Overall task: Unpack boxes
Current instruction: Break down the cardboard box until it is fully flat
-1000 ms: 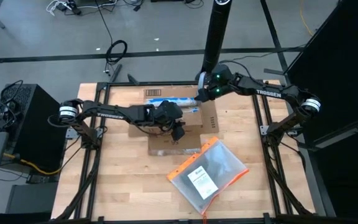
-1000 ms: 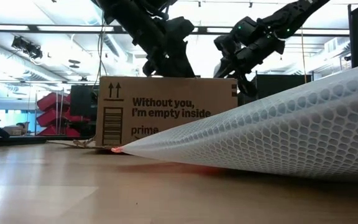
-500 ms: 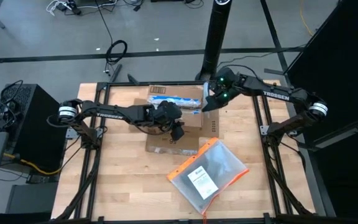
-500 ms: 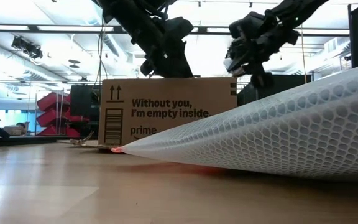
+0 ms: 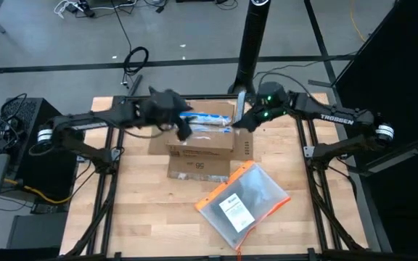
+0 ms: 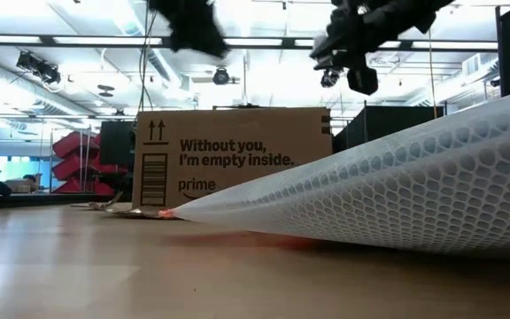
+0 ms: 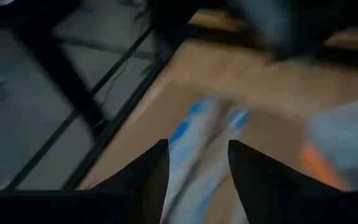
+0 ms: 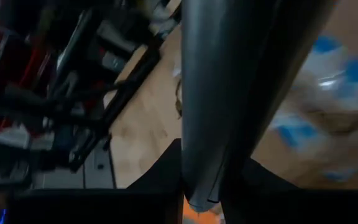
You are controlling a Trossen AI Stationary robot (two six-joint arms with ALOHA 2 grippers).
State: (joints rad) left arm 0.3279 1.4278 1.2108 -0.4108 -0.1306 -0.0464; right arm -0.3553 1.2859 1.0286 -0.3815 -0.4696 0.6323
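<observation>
Box beside pouch, apparently touching

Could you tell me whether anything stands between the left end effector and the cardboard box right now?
Yes, something does. The left end effector hangs open just above the cardboard box, over its far left part, with the blue-and-white packages on the box top between them. The clear pouch lies nearer the table's front, off that path.
</observation>
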